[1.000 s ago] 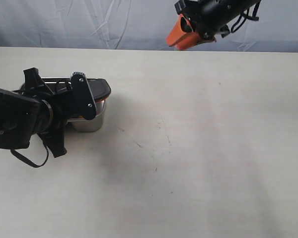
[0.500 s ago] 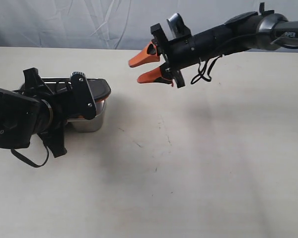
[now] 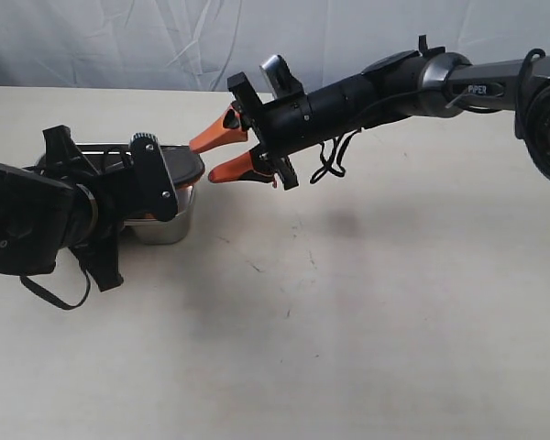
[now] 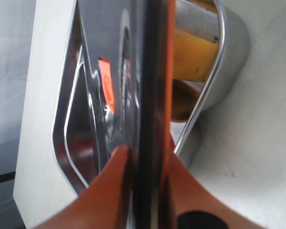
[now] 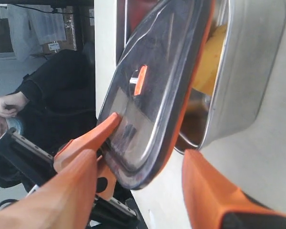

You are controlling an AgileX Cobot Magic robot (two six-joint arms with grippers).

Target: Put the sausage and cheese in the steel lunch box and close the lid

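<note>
**At the table's left edge: lid held aslant over the box**

Over the steel lunch box (image 3: 168, 229), on the left part of the table (image 3: 367, 321), my left gripper (image 4: 148, 155) is pinching the lid (image 3: 184, 163). Its two orange fingers (image 4: 109, 186) press on either face of the dark plate, which that wrist view shows edge-on. The lid is tilted rather than seated. Its orange rim seal stands clear of the steel rim on the side facing my right arm, leaving a gap there.

Through that gap the cheese (image 5: 212, 59) shows as a yellow block lying inside the box, against its wall. I cannot make out the sausage with any certainty; only a reddish glint shows under the lid's edge.

My right gripper (image 3: 207, 161) reaches across from the right with its jaws spread wide and nothing between them. One fingertip (image 5: 110, 123) lies at the lid's upper face, near its right-hand end. Whether it touches, I cannot tell. The other finger hangs beside the box's outer wall, apart from it.
</note>
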